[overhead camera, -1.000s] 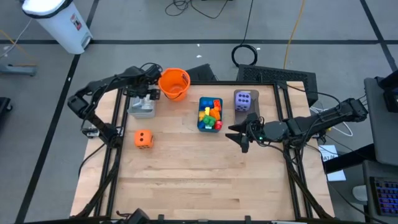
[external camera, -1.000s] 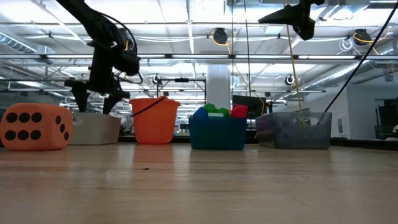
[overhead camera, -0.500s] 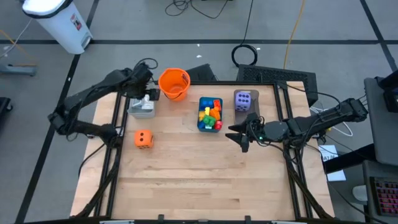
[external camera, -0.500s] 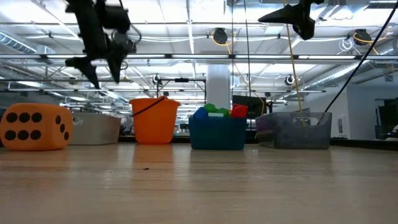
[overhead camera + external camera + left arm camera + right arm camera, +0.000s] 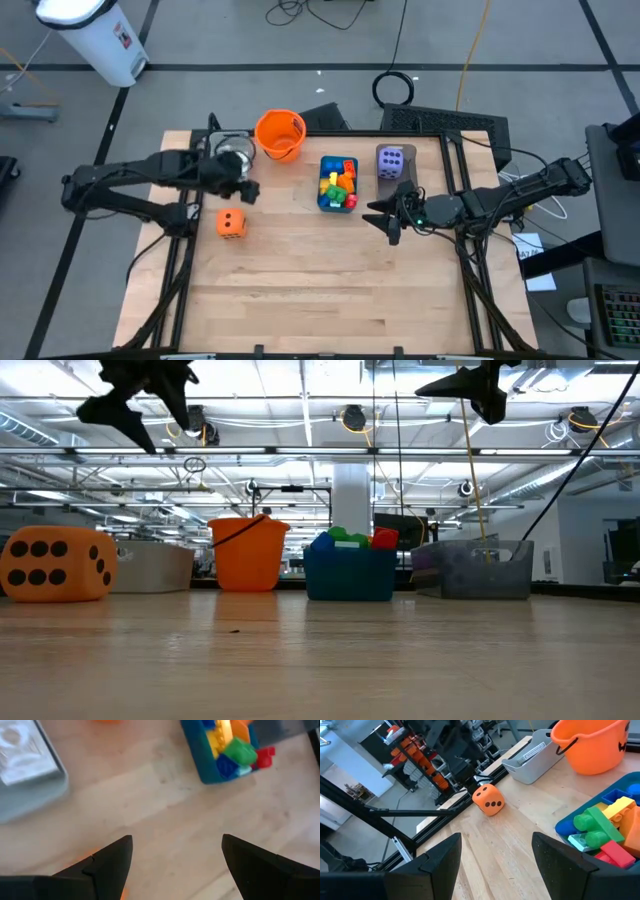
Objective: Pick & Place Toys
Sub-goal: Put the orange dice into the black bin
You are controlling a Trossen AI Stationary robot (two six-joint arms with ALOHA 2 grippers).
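Left gripper (image 5: 243,185) raised near the wooden table's (image 5: 320,290) left edge, fingers apart, empty, above the soft orange die with black dots (image 5: 231,223). Right gripper (image 5: 385,222) parked near the right edge, fingers apart, empty. Bright plastic bricks (image 5: 339,183) heaped in a blue tray (image 5: 322,199) at the far edge. Best lowered straight, fingers straddling the die. No legible writing.

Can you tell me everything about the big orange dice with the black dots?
The orange die is a chunky cube with rounded corners and black dots, and looks soft, like foam. It sits flat on the wooden table near the left edge, on its own, in front of the grey tray. From above its top face shows two dots; the low view shows a six-dot face and part of a side face. Nothing holds it. The open left gripper hangs in the air close by.
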